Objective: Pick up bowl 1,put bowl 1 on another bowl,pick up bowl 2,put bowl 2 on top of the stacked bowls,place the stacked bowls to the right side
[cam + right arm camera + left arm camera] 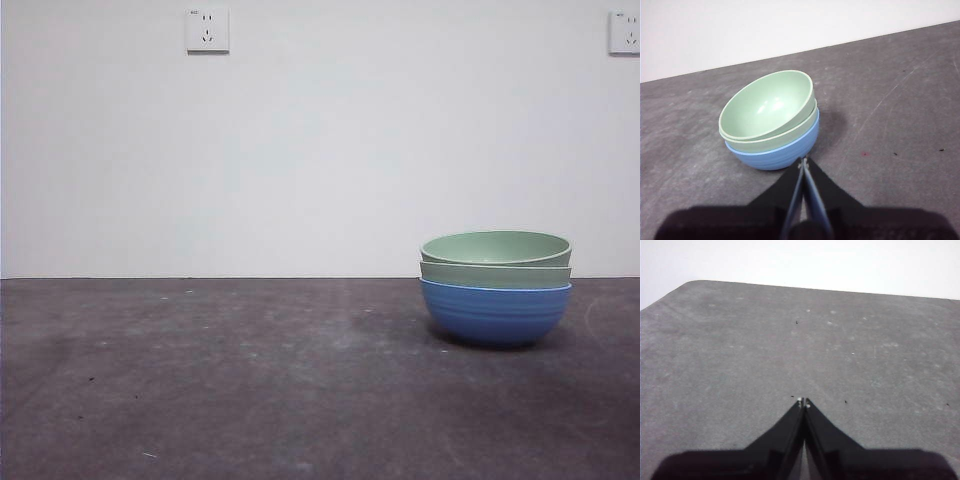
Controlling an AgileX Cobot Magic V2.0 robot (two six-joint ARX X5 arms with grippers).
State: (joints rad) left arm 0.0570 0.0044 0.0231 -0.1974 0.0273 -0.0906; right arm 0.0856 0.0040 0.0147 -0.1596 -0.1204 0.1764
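- Right pincer (803, 161) has its two black jaws pressed together at the tips and holds nothing; it hangs above the counter (250, 380), just beside the stacked bowls (771, 122).
- Left pincer (803, 401) is closed in the same way, also with nothing in it, and it looks down only on bare grey counter; no bowl shows in its view.
- Neither arm shows in the front view, so I judge that both are drawn back from the work.
- Stacked bowls stand upright on the right part of the counter, toward its far edge: the blue bowl (495, 312) sits at the bottom, a pale green bowl (495, 274) is nested in it, and a second pale green bowl (495, 247) is nested on top.
- Top bowl sits a little tilted in the right wrist view, with one side of its rim higher than the other.
- Seen from the right wrist, the stack is close beyond the jaw tips and not touching them.
- By my judgement both stacking steps are done and the stack already lies on the right side, so the last step seems complete or nearly so.
- Next move, if any, asks only that the arms stay clear of the stack.
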